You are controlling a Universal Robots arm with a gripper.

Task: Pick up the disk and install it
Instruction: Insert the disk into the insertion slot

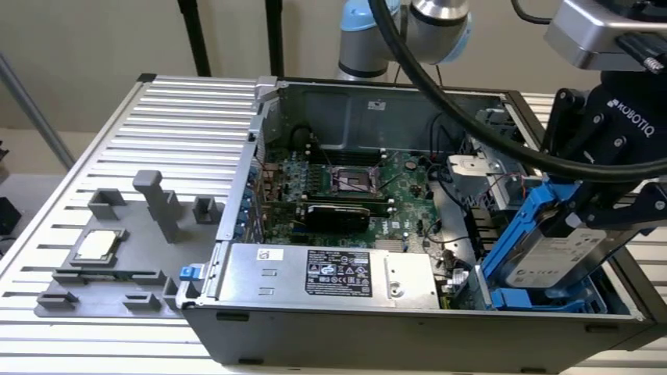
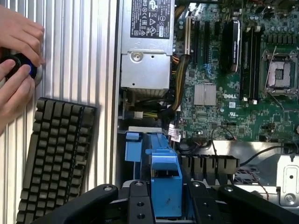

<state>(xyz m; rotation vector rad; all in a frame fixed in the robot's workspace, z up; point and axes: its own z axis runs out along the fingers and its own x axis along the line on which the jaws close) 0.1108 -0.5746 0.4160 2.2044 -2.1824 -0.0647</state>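
The disk (image 1: 551,251), a silver-grey drive with a white label in a bright blue carrier, hangs tilted over the blue drive bay (image 1: 547,301) at the front corner of the open computer case (image 1: 417,328), on the exterior view's right. My gripper (image 1: 596,223) is shut on its upper end. In the wrist view the carrier's blue end (image 2: 166,179) sits clamped between the black fingers (image 2: 140,205) of my gripper (image 2: 167,207). The disk's lower end reaches down into the bay; whether it touches the bay I cannot tell.
Inside the case lie the motherboard (image 1: 344,183) and the power supply (image 1: 333,273). A grey fixture (image 1: 115,250) with a silver processor chip (image 1: 96,246) stands at the exterior view's left. A keyboard (image 2: 53,158) and a person's hands (image 2: 16,60) on a knob are beside the case.
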